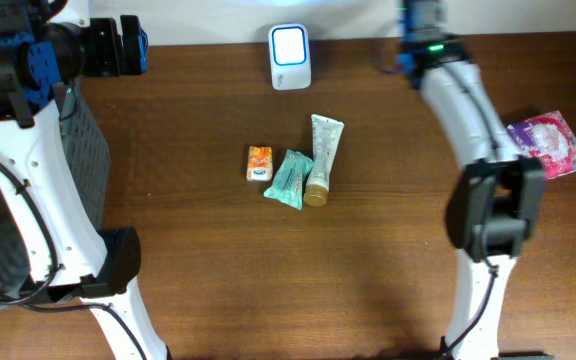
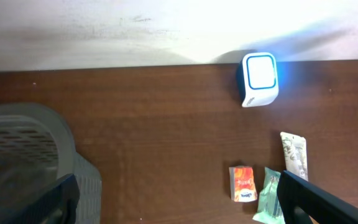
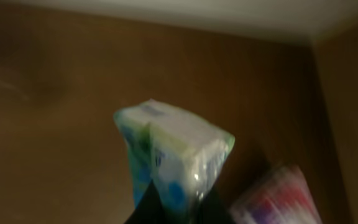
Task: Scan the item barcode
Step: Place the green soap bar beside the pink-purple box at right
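The scanner (image 1: 290, 55), a white box with a blue-lit face, stands at the table's far edge and shows too in the left wrist view (image 2: 259, 78). My right gripper (image 3: 182, 208) is shut on a white, blue and green packet (image 3: 173, 155), which sticks up from between the dark fingers. In the overhead view that arm reaches to the top edge right of the scanner, and the packet is hidden there. My left gripper (image 2: 179, 205) is open and empty, high at the far left, well away from the scanner.
An orange packet (image 1: 259, 163), a teal packet (image 1: 290, 178) and a white tube (image 1: 321, 158) lie mid-table. A pink packet (image 1: 548, 145) lies at the right edge. A grey basket (image 1: 78, 150) stands on the left under my left arm.
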`<act>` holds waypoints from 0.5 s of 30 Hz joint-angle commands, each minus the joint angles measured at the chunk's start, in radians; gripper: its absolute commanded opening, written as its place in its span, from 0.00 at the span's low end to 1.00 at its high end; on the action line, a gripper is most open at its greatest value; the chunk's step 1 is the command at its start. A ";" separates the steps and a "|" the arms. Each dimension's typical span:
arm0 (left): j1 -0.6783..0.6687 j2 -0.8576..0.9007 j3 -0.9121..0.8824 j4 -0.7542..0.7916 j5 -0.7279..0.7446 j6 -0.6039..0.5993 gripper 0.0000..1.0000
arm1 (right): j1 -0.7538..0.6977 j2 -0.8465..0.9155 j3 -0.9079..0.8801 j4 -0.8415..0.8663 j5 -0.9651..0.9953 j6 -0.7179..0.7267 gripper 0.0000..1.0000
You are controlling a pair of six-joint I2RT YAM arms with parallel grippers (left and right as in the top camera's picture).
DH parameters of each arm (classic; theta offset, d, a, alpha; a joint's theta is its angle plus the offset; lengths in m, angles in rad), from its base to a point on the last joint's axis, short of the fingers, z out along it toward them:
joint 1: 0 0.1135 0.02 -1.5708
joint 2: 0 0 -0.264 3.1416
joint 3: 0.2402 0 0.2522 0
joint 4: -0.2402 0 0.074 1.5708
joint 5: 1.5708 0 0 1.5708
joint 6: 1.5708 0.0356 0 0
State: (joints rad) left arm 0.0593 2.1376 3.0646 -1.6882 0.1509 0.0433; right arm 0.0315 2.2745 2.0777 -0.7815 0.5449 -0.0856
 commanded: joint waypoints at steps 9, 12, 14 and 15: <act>0.003 -0.004 -0.001 0.000 0.010 -0.006 0.99 | -0.274 0.005 -0.009 -0.318 -0.623 0.042 0.99; 0.003 -0.004 -0.001 0.000 0.010 -0.006 0.99 | -0.239 0.005 -0.009 -0.319 -1.084 0.042 0.99; 0.003 -0.004 -0.001 0.000 0.010 -0.006 0.99 | -0.191 0.005 -0.009 -0.322 -1.304 0.042 0.99; 0.003 -0.004 -0.001 0.000 0.010 -0.006 0.99 | -0.168 0.005 -0.009 -0.328 -1.321 0.043 0.99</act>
State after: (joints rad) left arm 0.0593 2.1376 3.0646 -1.6875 0.1509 0.0433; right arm -0.1959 2.2768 2.0739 -1.1004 -0.4843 -0.0486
